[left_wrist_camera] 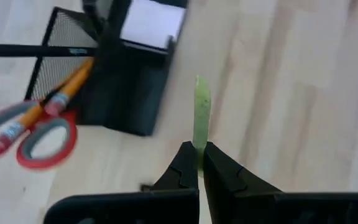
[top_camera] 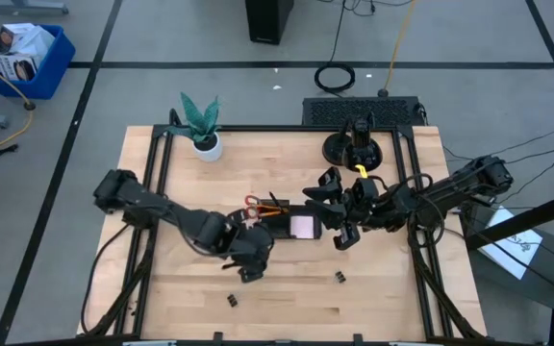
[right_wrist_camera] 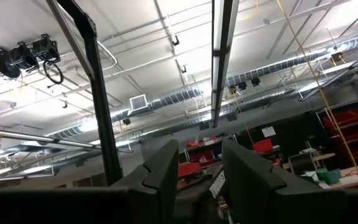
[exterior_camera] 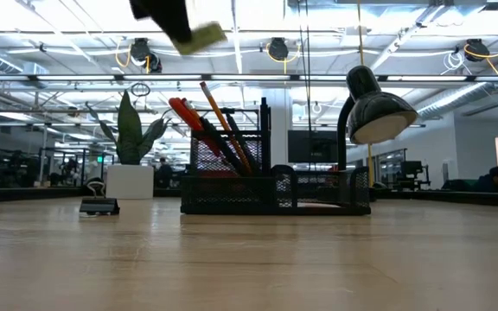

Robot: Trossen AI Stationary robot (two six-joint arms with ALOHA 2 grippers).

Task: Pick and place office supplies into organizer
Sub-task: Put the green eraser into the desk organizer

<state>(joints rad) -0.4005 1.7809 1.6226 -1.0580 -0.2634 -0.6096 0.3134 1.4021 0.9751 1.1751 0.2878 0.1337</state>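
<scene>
On the wooden desk (top_camera: 287,288) we see the black mesh organizer (top_camera: 291,224) near the middle, already holding the red-handled scissors (left_wrist_camera: 39,130), orange pencils (left_wrist_camera: 67,87) and pink sticky-note pad (top_camera: 302,227). Our left claw (left_wrist_camera: 199,163) hangs just in front of it, pinched tight on the small yellow-green piece (left_wrist_camera: 201,115). Our right claw (right_wrist_camera: 199,168), beside the organizer's other end, points up at the ceiling, fingers partly apart and empty.
</scene>
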